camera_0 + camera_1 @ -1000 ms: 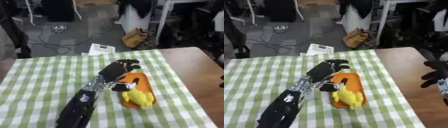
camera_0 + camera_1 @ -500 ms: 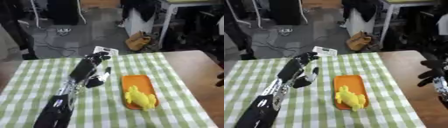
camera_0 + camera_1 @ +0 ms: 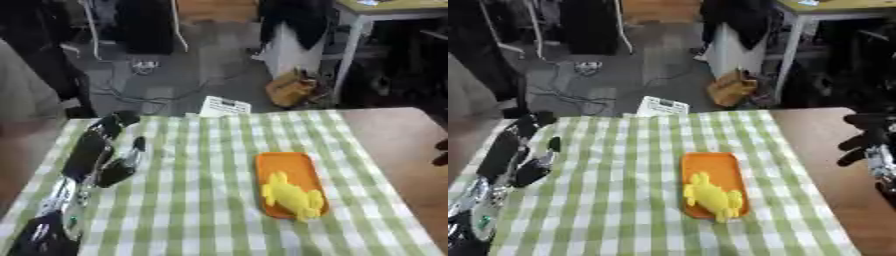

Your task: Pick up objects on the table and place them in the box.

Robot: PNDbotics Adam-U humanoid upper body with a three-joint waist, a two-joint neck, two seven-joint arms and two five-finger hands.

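An orange shallow box [image 3: 282, 167] lies on the green checked cloth, right of the middle. A yellow soft object [image 3: 291, 196] rests in its near half. My left hand [image 3: 98, 150] hovers over the cloth's left side, well apart from the box, open with curved fingers and nothing in it. My right hand [image 3: 866, 146] shows at the right edge over the bare wooden table, fingers relaxed and empty.
A white card [image 3: 225, 106] sticks out at the cloth's far edge. Bare brown tabletop [image 3: 815, 145] runs along the right of the cloth. Beyond the table are a floor with cables, a brown bag [image 3: 290, 89] and furniture legs.
My left hand has swung from above the orange box to the cloth's left side, empty. The yellow object stays in the box. The camera has shifted too.
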